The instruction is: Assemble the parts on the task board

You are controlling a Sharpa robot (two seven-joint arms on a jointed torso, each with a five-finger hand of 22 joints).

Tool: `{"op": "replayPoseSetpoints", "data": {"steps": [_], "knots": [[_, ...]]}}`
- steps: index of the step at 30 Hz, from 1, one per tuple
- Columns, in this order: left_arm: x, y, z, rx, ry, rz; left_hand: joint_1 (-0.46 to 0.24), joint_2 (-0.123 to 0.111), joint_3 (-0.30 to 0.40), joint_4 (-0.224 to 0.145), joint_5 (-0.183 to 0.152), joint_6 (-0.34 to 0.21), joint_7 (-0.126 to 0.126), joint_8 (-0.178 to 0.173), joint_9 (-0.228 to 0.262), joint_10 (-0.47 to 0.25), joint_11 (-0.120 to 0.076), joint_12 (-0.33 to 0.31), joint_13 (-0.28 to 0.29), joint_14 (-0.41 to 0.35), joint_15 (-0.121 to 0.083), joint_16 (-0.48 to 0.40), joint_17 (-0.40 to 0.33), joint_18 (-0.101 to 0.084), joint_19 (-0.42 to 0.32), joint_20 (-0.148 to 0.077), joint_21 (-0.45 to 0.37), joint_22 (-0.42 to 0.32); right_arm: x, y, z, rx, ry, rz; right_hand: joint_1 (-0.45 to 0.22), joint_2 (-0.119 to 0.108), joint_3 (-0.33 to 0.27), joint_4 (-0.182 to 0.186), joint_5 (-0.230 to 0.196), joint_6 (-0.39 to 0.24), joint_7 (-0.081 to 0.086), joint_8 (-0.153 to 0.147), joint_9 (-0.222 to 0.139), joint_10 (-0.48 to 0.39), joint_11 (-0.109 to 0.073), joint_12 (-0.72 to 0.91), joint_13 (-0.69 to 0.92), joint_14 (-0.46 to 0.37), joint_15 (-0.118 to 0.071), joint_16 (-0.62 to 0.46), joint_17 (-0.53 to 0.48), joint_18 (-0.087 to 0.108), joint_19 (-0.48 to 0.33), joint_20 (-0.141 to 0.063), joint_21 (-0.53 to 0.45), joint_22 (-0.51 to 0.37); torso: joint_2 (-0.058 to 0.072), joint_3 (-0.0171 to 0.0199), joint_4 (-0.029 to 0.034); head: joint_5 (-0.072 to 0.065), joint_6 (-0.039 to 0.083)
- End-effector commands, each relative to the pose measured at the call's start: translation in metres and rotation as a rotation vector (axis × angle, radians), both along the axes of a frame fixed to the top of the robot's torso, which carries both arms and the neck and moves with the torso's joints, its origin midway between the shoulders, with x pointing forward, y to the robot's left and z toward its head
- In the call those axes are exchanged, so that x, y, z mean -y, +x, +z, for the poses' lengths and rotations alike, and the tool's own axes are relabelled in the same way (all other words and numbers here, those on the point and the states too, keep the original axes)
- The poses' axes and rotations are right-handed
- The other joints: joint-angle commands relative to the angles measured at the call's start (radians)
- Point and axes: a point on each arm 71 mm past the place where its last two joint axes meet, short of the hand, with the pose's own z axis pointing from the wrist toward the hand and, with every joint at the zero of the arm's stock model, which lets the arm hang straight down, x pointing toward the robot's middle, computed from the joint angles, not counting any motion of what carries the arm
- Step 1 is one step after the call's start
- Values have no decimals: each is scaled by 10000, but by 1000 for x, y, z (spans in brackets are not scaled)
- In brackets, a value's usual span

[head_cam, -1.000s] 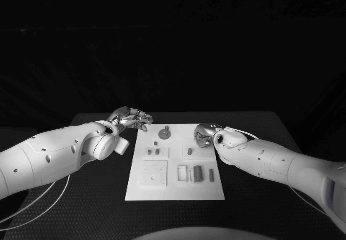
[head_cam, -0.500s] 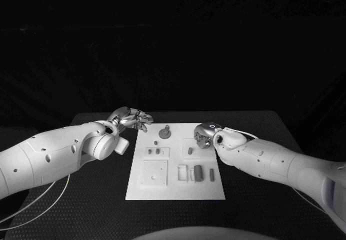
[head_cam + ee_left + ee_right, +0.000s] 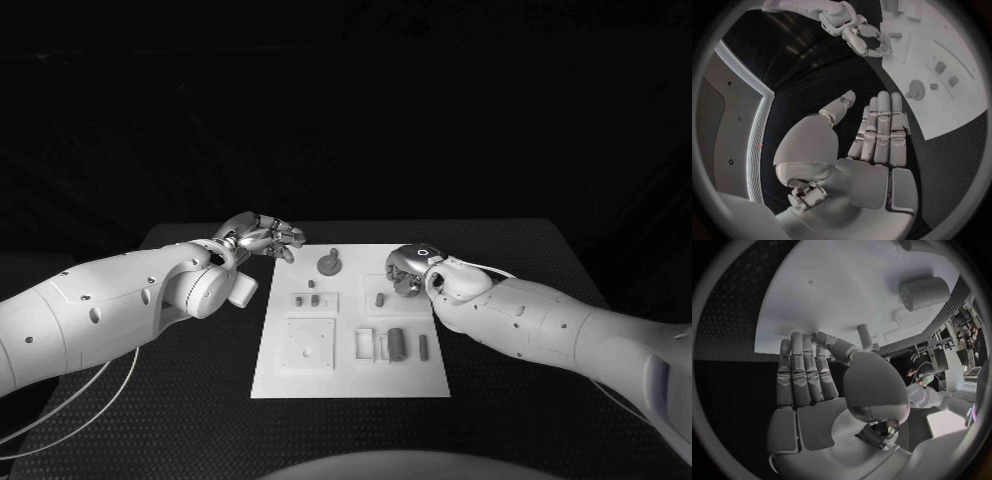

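The white task board [image 3: 281, 385] lies mid-table, and the left wrist view shows it as task board [image 3: 961, 107]. Grey parts sit on it: a round knob part [image 3: 330, 265], small pegs [image 3: 307, 300], a lone peg [image 3: 379, 299], a square plate [image 3: 309, 347] and upright blocks [image 3: 395, 345]. My left hand [image 3: 263, 238] hovers off the board's far left corner; the left wrist view shows this left hand [image 3: 873, 135] flat-fingered and holding nothing. My right hand [image 3: 411, 268] hangs over the board's far right edge. In the right wrist view the right hand [image 3: 811, 375] is empty, fingers straight, thumb near a small peg [image 3: 865, 335].
A thick cylinder [image 3: 923, 292] stands on the board nearer to me than my right hand. The black table [image 3: 188, 400] surrounds the board on all sides, with its far edge just behind both hands. A cable [image 3: 87, 405] hangs under my left arm.
My right hand has stayed in place. The left hand and the parts stay where they were.
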Motion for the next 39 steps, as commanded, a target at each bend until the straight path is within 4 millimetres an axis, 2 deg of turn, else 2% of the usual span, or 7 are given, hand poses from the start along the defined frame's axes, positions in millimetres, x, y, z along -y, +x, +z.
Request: {"op": "replayPoseSetpoints", "data": {"steps": [1,9,30,39], "knots": [[1,0,1,-13,-88,-61,-108,-6,-44,-13,33,-89,10,45,-10,-79,13,-25,-12,75,4,-66,14,15,56,-15,-38,-15,-3,-15,-22,-795,-425,321,119,-25,74,-8,-31,116,-8,68,-8,123,-24,63,95,134,-25,58,67,205,121,-23,72,241,7,7,-8,-2,-1],[1,0,1,-24,-88,-66,-101,-8,-42,-17,33,-91,11,49,-12,-80,12,-22,-10,80,3,-72,25,16,61,-15,-43,-18,-3,-15,-22,-847,-374,280,189,-65,99,-17,-31,200,-44,80,-3,261,-83,71,187,260,-95,120,202,205,266,-83,142,238,16,10,-3,-19,6],[-2,-1,0,-109,-47,-38,-78,-17,-37,-29,34,-109,15,56,-19,-95,16,-22,-10,87,3,-98,58,16,74,-14,-60,-28,4,-15,-17,-571,49,71,207,-81,105,-8,-32,219,-48,76,-3,294,-92,63,228,285,-109,130,257,205,305,-92,160,236,26,17,-2,-40,24],[-3,0,0,-111,-37,-20,-65,-18,-31,-34,35,-118,18,60,-23,-103,18,-21,-9,89,5,-113,75,17,80,-13,-70,-34,3,-12,-6,-386,253,137,207,-85,107,-8,-32,223,-49,75,-3,298,-94,59,238,287,-111,129,268,205,310,-94,162,235,30,22,1,-28,22]]}}
